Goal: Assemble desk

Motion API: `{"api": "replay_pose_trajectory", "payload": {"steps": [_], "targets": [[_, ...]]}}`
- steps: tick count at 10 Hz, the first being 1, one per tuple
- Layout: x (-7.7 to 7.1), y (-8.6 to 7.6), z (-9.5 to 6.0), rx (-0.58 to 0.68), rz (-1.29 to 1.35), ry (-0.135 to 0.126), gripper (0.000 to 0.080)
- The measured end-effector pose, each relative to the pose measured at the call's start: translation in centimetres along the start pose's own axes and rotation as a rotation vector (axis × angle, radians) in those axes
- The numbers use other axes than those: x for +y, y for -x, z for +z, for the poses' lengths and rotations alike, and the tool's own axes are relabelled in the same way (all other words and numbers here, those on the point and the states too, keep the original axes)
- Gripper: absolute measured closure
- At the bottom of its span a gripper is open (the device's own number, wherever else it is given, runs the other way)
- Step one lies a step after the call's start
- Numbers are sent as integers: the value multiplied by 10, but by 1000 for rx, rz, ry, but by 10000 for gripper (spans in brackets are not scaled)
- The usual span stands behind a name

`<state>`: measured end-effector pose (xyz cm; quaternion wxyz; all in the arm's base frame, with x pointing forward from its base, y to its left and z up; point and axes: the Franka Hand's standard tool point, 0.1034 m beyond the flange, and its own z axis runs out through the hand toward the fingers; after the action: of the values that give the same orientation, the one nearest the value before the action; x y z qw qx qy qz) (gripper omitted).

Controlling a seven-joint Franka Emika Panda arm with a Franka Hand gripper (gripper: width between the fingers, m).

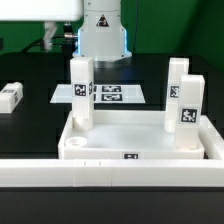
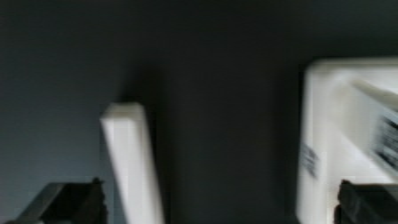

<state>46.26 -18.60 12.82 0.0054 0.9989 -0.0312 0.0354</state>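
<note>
The desk panel lies flat at the front middle, rim up. Three tag-marked white legs stand upright in its corners: one at the exterior view's left and two at the right. A fourth leg lies loose on the black table at the far left. The gripper shows at the top left of the exterior view. In the blurred wrist view my gripper is open and empty, its dark fingertips wide apart. A white edge and a white part show there; I cannot tell which parts they are.
The marker board lies behind the panel. The long white border rail runs along the front and up the exterior view's right. The arm's white base stands at the back.
</note>
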Motion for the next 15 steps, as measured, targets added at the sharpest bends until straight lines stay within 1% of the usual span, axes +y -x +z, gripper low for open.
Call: {"api": "replay_pose_trajectory", "payload": {"steps": [1,2,5,6,7,8,9,10,11,12,13,14,15], "targets": [[16,6,5,-8,-23,3,150],[18,7,6,-11,-19,5,150],[17,8,8,-12,-22,7,150],[26,15,18,-16,-21,31,150],[38,24,31,-33,-16,55,150],[46,28,39,-52,-19,66,150],[47,31,43,-69,-17,62,150],[41,28,42,-86,-20,46,150],[42,28,42,-82,-21,49,150],[39,30,43,-111,-7,36,150],[31,34,46,-232,3,5,150],[34,30,51,-291,8,7,150],[32,33,57,-379,19,-11,150]]}}
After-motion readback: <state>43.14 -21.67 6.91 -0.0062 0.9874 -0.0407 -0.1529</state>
